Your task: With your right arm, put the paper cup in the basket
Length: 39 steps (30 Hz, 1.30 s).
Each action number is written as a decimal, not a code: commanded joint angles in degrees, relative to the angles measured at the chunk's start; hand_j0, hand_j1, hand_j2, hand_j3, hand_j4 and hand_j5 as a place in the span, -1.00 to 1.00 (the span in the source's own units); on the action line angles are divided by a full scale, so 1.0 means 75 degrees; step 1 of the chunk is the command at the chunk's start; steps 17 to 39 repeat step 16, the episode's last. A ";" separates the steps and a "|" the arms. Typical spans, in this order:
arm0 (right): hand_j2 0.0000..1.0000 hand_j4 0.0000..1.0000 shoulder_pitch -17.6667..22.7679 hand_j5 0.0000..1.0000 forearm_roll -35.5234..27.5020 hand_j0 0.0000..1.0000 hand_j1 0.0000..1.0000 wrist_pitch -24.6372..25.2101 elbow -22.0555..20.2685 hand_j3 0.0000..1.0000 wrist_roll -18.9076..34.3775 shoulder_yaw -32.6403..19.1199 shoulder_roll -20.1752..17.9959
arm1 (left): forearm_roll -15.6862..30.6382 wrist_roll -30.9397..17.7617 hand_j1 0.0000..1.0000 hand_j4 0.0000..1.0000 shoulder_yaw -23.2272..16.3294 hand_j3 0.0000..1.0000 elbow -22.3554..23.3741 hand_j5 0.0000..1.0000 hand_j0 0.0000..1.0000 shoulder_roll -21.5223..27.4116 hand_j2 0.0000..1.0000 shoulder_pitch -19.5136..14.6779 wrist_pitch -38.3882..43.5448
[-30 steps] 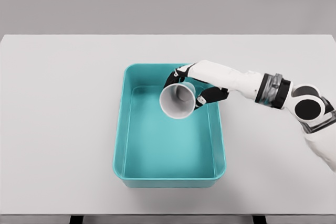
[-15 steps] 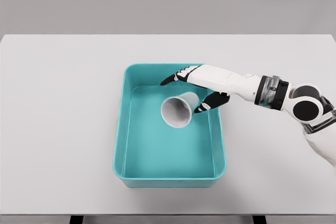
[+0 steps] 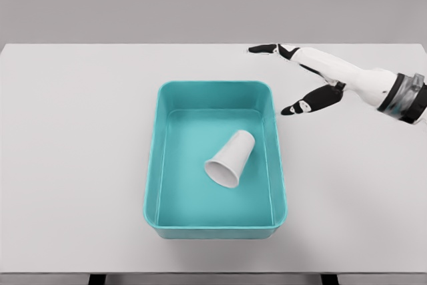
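Note:
A white paper cup point(image 3: 231, 159) lies on its side on the floor of the teal basket point(image 3: 215, 226), mouth toward the front left. My right hand point(image 3: 280, 78) hovers above the table just right of the basket's back right corner, fingers spread and holding nothing. Its arm comes in from the right edge. The left arm does not show.
The basket stands near the middle of a wide white table point(image 3: 73, 158). Behind the table is a plain grey wall. The table's front edge runs along the bottom of the view.
My right hand let go of the cup and pulled back up and to the right, out of the basket. The cup dropped and came to rest on the basket floor.

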 commanded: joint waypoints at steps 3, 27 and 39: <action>1.00 1.00 0.0516 1.00 -0.0755 1.00 1.00 -0.0006 -0.0015 1.00 -0.0004 -0.0842 -0.0574 | 0.0001 -0.0001 1.00 1.00 0.0000 1.00 0.0000 1.00 1.00 0.0000 1.00 0.0000 -0.0001; 1.00 1.00 0.1594 1.00 -0.0755 1.00 1.00 -0.0064 -0.0004 1.00 -0.0004 -0.1697 -0.0585 | 0.0059 -0.0001 1.00 1.00 0.0000 1.00 0.0000 1.00 1.00 0.0000 1.00 0.0000 -0.0001; 1.00 1.00 0.1594 1.00 -0.0755 1.00 1.00 -0.0064 -0.0004 1.00 -0.0004 -0.1697 -0.0585 | 0.0059 -0.0001 1.00 1.00 0.0000 1.00 0.0000 1.00 1.00 0.0000 1.00 0.0000 -0.0001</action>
